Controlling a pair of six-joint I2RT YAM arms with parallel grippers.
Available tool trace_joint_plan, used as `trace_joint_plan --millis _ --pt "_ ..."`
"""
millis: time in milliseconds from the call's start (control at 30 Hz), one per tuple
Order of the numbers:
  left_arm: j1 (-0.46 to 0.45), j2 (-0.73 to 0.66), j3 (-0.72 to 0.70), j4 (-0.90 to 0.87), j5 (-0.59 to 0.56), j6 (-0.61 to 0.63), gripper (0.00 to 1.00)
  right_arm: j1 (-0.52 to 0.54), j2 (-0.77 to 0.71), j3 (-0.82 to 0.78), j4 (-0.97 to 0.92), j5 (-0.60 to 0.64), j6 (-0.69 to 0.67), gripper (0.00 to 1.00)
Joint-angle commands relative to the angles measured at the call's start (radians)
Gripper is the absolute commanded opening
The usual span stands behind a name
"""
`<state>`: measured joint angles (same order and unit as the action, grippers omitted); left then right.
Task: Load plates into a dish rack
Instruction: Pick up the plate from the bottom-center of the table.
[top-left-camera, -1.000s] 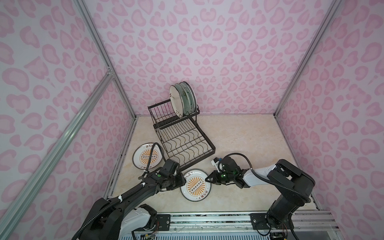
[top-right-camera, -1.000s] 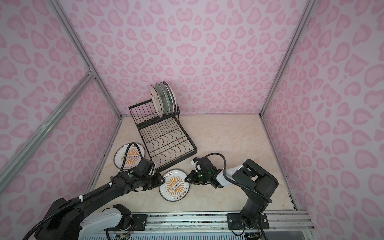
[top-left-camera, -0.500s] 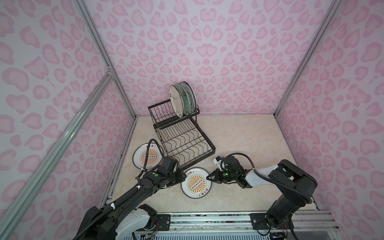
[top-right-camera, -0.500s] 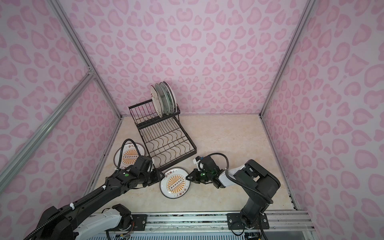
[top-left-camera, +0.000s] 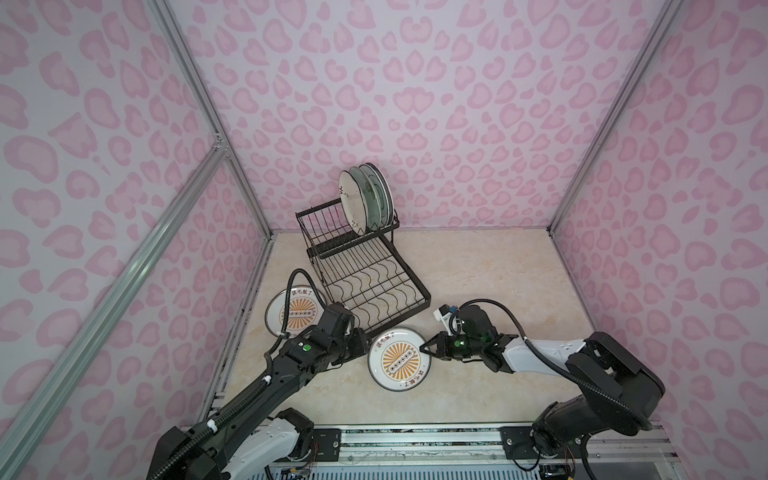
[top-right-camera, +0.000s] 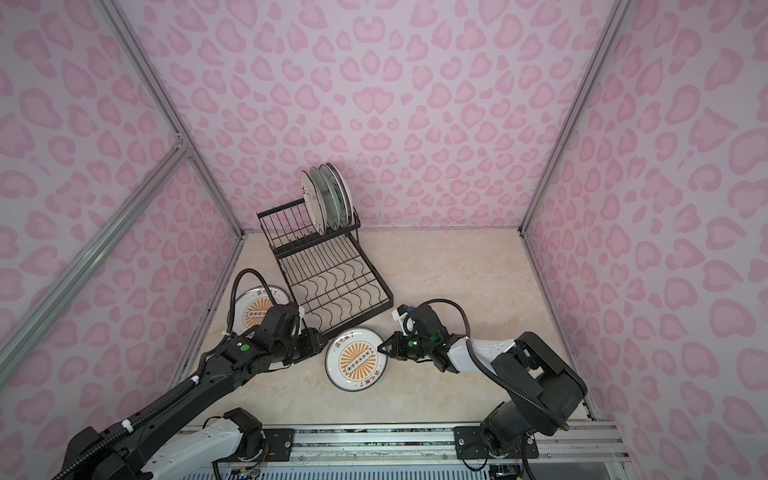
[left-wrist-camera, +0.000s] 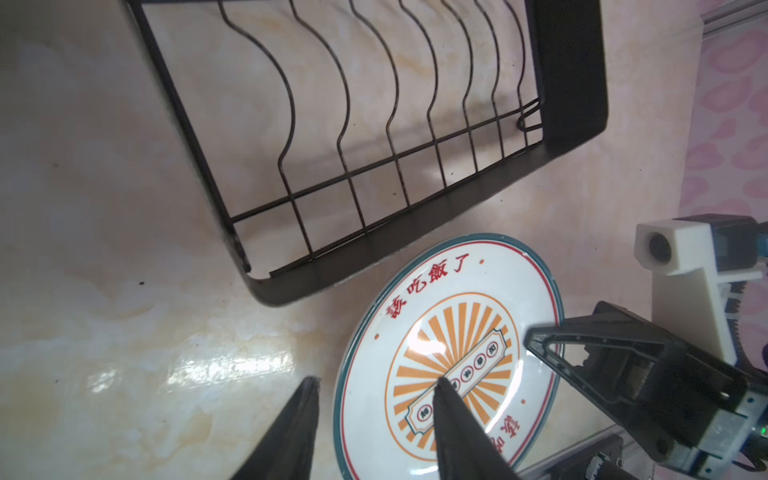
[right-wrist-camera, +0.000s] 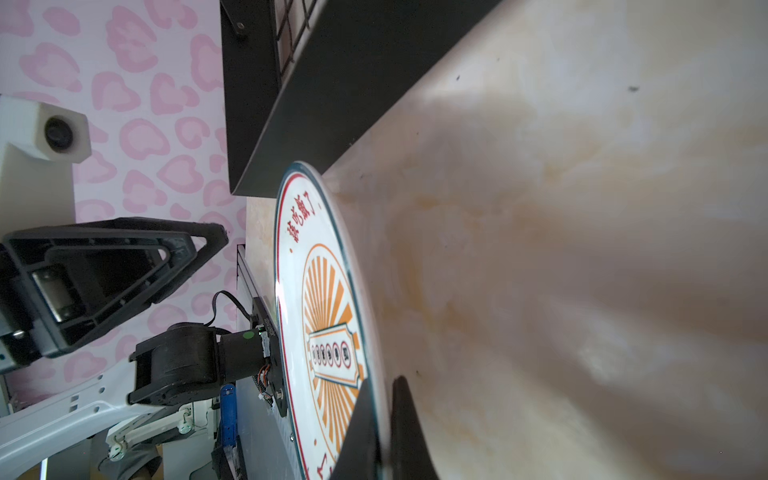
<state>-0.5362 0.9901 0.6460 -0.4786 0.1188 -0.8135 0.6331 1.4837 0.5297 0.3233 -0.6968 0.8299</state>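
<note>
Four plates (top-left-camera: 362, 199) stand in the rack's (top-left-camera: 395, 314) raised tier, while a sunburst plate (top-left-camera: 400, 359), mid-pickup beside its front edge, tilts off the table (top-left-camera: 478, 266), rim pinched by the right gripper (right-wrist-camera: 383, 379), and the spread left gripper (left-wrist-camera: 376, 379) straddling the far rim probably must close before lifting.

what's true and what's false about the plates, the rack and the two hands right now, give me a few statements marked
1. The right hand is shut on the rim of the near sunburst plate. True.
2. The left hand is also clamped shut on that plate. False: its fingers stand apart, with the plate's rim between them.
3. The dish rack holds a plate in its lower tray. False: the racked plates stand only in its raised tier.
4. A second sunburst plate lies on the table beside the rack, partly hidden by the left arm. True.
</note>
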Motion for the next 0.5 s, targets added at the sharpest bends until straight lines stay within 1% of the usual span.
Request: trace_joint_plan --millis 0,100,167,267,367,467 --pt "0.005 -0.007 0.047 -0.019 -0.042 0.049 0.48 -0.027 -0.055 0.018 -0.095 -0.015 -0.061 0.00" --pt "0.027 0.009 0.104 -0.001 -0.033 0.102 0.48 -0.071 -0.119 0.037 -0.168 -0.015 -0.097 0.00" --pt "0.053 0.034 0.150 0.017 -0.024 0.117 0.48 -0.110 -0.152 0.055 -0.207 -0.021 -0.124 0.00" --pt "0.078 0.073 0.199 0.094 0.040 0.133 0.48 -0.168 -0.177 0.093 -0.260 -0.035 -0.165 0.00" --pt "0.093 0.127 0.250 0.132 0.111 0.180 0.48 -0.211 -0.185 0.124 -0.264 -0.049 -0.182 0.00" --pt "0.107 0.165 0.262 0.170 0.169 0.210 0.48 -0.237 -0.178 0.155 -0.243 -0.055 -0.183 0.00"
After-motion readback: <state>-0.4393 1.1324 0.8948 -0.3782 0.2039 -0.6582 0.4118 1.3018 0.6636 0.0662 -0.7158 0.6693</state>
